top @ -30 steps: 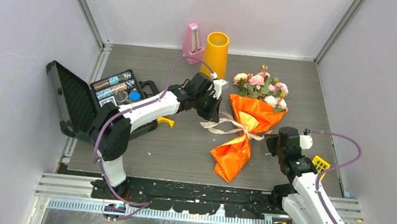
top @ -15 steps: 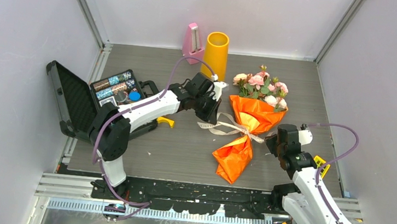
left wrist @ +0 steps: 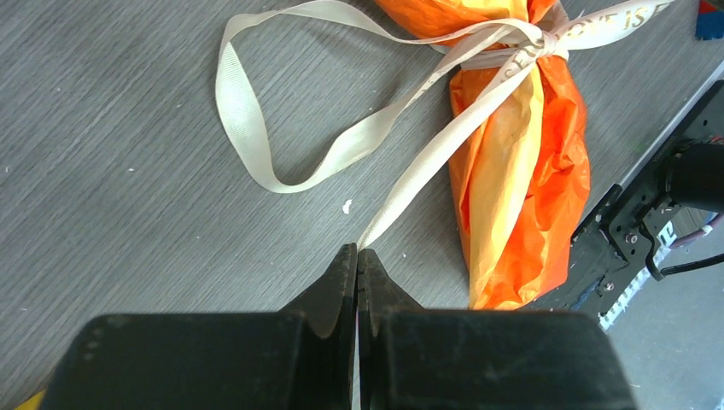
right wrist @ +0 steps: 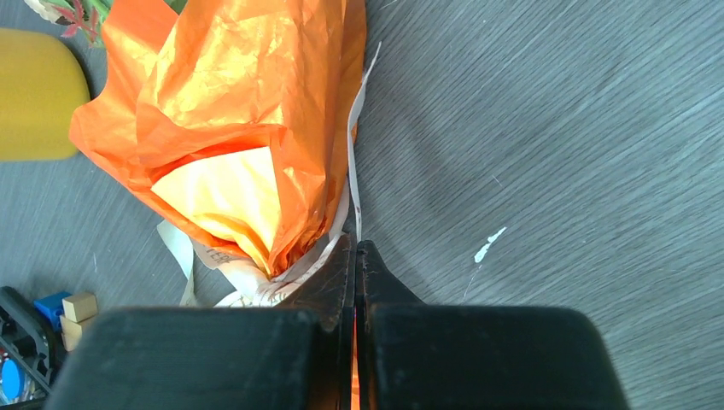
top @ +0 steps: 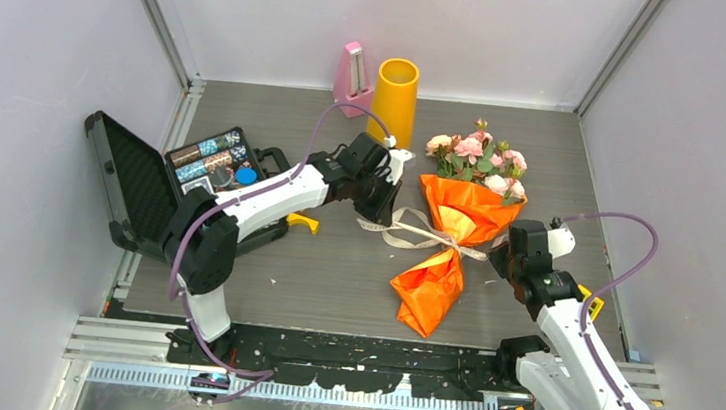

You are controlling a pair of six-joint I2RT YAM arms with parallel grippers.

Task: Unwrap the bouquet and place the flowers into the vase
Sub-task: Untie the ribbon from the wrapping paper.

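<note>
**Your grippers have pulled apart on the ribbon**
The left gripper [top: 375, 215] has edged left and the right gripper [top: 500, 256] right. The ribbon [top: 414, 233] now lies flatter and straighter, and the bouquet [top: 464, 210] has slid slightly right.

Bright even light; bouquet [right wrist: 248, 128] paper glints; soft shadows

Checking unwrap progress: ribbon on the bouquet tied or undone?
Tied. The ribbon knot cinches the orange paper neck, one loop intact; left fingers pinch a tail.
</note>
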